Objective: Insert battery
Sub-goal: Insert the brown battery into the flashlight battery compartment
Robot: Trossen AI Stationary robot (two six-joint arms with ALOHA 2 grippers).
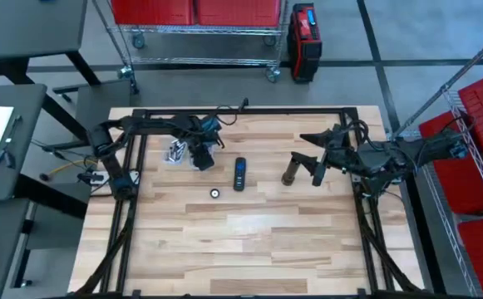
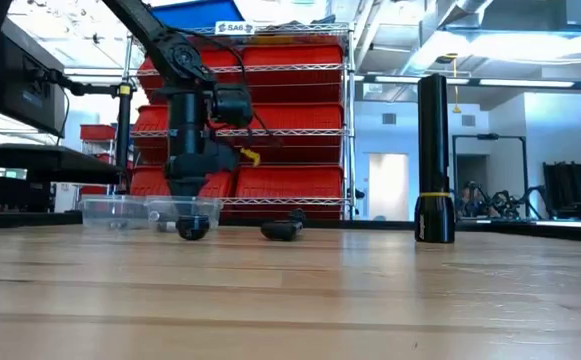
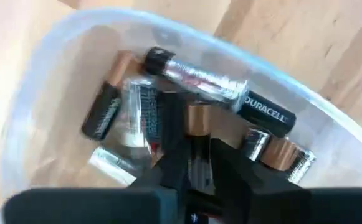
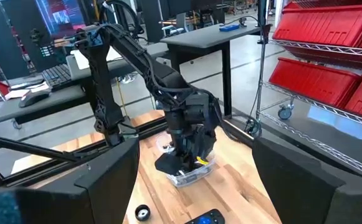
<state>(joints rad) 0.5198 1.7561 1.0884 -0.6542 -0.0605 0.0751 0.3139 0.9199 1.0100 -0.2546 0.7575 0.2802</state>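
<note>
Table [image 1: 249, 241]: pale wood, smooth, visible grain. Tub [image 3: 37, 93]: clear plastic, slightly cloudy. Batteries [image 3: 199, 81]: shiny metal w/ glossy black-copper wrap. Shelving bins [image 2: 270, 110]: red plastic.

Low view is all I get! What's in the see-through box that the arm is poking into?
Observer: Batteries. The left wrist view shows a loose pile of them in the clear tub, with the left gripper down among them.
Operator: Where's the other arm? I can't see it.
Observer: From above, the right gripper waits open beside the upright flashlight.
Operator: And the dark lump between the box and the flashlight?
Observer: From above it looks like a long black remote lying flat on the table.
</note>
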